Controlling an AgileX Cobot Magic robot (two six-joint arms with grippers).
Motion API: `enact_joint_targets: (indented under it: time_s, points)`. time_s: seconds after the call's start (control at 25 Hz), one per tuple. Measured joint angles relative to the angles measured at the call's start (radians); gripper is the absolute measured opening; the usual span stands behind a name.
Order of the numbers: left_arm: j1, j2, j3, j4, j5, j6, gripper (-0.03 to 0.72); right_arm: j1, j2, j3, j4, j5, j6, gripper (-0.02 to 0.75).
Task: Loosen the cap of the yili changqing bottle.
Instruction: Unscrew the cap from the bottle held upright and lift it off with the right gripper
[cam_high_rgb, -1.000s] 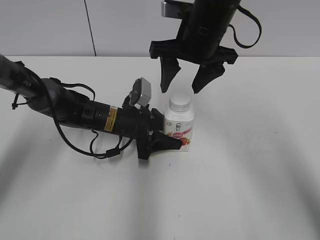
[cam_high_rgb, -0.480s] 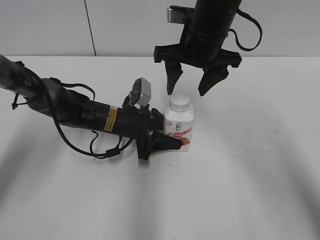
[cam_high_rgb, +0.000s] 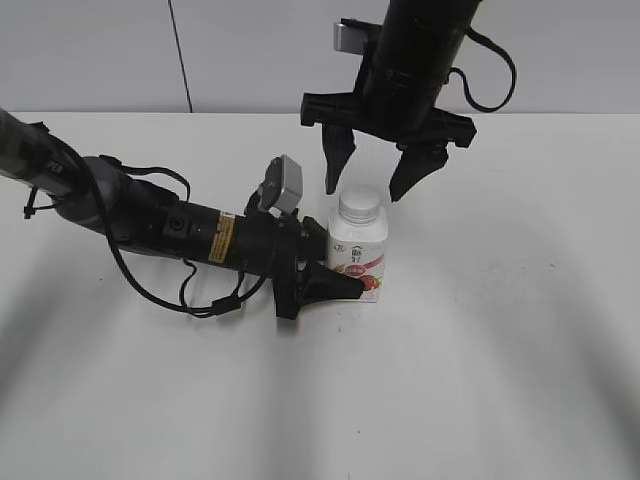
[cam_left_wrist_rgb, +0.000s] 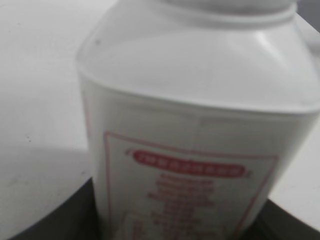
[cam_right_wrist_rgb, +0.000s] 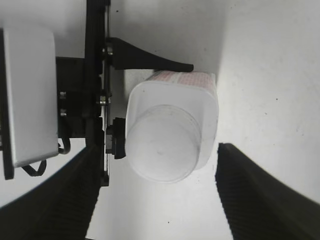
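The yili changqing bottle (cam_high_rgb: 358, 262) stands upright on the white table, white with a pink-red label low on the front. Its white cap (cam_high_rgb: 359, 206) is on top. My left gripper (cam_high_rgb: 335, 283) lies low from the left and is shut on the bottle's lower body; the bottle fills the left wrist view (cam_left_wrist_rgb: 200, 125). My right gripper (cam_high_rgb: 371, 182) hangs open just above and behind the cap, fingers apart and not touching it. From above, the right wrist view shows the cap (cam_right_wrist_rgb: 162, 142) between the two open fingers (cam_right_wrist_rgb: 156, 192) and the bottle (cam_right_wrist_rgb: 207, 107).
The white table (cam_high_rgb: 500, 330) spreads around the bottle. The left arm (cam_high_rgb: 160, 220) with its cables lies across the table's left half. A grey wall stands behind.
My right gripper has stayed open and hovered above the cap, shifting slightly and turning about its axis. The left gripper and the bottle have not moved.
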Motion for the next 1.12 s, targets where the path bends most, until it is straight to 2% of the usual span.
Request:
enact_joint_targets:
  time_s: [0.72, 0.8, 1.0, 1.12]
  points:
    - [0.0, 0.0, 0.0, 0.0, -0.001, 0.0, 0.394, 0.0, 0.035, 0.0, 0.03, 0.0, 0.033, 0.562]
    - [0.0, 0.0, 0.0, 0.0, -0.001, 0.0, 0.394, 0.0, 0.035, 0.0, 0.029, 0.0, 0.033, 0.538]
    - [0.0, 0.0, 0.0, 0.0, -0.001, 0.0, 0.394, 0.0, 0.035, 0.0, 0.017, 0.004, 0.033, 0.4]
    - [0.0, 0.0, 0.0, 0.0, -0.001, 0.0, 0.394, 0.0, 0.035, 0.0, 0.016, 0.004, 0.034, 0.394]
